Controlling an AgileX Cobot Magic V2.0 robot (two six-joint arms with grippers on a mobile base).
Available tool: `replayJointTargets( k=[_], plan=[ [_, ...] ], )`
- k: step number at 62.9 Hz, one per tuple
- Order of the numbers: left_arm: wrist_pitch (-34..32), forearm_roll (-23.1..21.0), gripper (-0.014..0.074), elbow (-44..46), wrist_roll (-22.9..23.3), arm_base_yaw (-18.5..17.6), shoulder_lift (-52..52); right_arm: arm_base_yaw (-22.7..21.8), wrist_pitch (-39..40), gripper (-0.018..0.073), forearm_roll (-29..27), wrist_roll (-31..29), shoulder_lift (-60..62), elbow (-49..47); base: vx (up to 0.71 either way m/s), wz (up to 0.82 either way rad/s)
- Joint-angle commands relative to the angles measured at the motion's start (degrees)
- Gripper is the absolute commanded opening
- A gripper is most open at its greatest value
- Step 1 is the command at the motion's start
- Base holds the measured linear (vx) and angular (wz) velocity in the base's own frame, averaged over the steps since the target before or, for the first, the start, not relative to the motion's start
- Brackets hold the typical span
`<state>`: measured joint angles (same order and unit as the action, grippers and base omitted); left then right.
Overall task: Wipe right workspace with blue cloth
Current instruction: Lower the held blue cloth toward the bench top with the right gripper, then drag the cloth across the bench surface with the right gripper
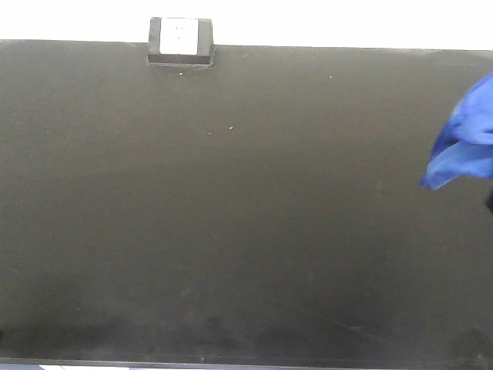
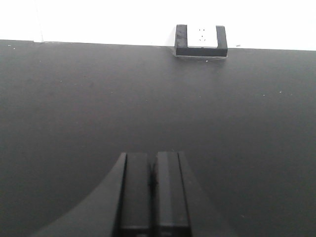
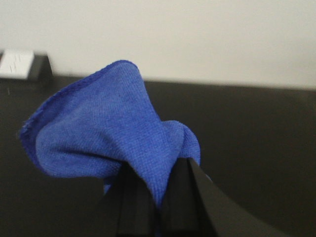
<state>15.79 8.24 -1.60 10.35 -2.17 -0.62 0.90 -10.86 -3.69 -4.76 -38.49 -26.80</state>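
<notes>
- Blue cloth point(image 3: 98, 133): bunched royal-blue fabric with a stitched edge, rising in a rounded fold above the tool.
- Right tool point(image 3: 157, 173): two dark fingers at the lower edge, pinching a fold of the cloth between them.
- Surface point(image 3: 256, 138): matte black, behind and below the cloth.
- Black box point(image 3: 22, 65): white-faced, at the far upper left, against the pale wall point(image 3: 197, 34).

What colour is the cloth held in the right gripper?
Plain royal blue, no pattern. The blue cloth shows best in the right wrist view.
</notes>
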Motion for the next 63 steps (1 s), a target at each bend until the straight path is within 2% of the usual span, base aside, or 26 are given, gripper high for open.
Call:
replayJointTargets(
  k=[1,10,29,43,49,53,56,63],
  plan=[
    [-4.6,0.06,-0.0006,-1.74,0.49,-0.25,-0.86,-0.1,-1.68,-0.0004,0.53,0.06,-7.35,-4.49,0.0,0.0],
    [-4.6,0.06,-0.0006,-1.74,0.49,-0.25,-0.86,-0.1,-5.34,-0.0004,0.79,0.06,-20.44,-6.53,0.0,0.0],
    [-4.6,0.06,-0.0006,-1.74,0.49,-0.25,-0.86,-0.1,-2.48,-0.0004,0.86,-1.21,-40.17,-6.59,0.0,0.0],
    [-4.6,0.06,-0.0006,-1.74,0.49,-0.25,-0.86,0.47,-0.67,-0.0004,-0.89,-1.21,-48.41,-6.59,0.0,0.0],
    [-4.6,0.06,-0.0006,-1.74,0.49,-0.25,-0.86,5.17,0.05,-0.0004,-2.8,-1.93,-48.94,-6.59,0.0,0.0],
    [-4.6,0.06,-0.0006,-1.74,0.49,-0.25,-0.86,9.8,1.6,-0.0004,-2.8,-3.39,-48.76,-6.59,0.0,0.0],
    [-4.6,0.06,-0.0006,-1.74,0.49,-0.25,-0.86,14.87,3.15,-0.0004,-2.8,-3.67,-48.76,-6.59,0.0,0.0],
    [-4.6,0.06,-0.0006,-1.74,0.49,-0.25,-0.86,21.96,5.11,-0.0004,-2.8,-2.9,-48.76,-6.66,0.0,0.0]
  ],
)
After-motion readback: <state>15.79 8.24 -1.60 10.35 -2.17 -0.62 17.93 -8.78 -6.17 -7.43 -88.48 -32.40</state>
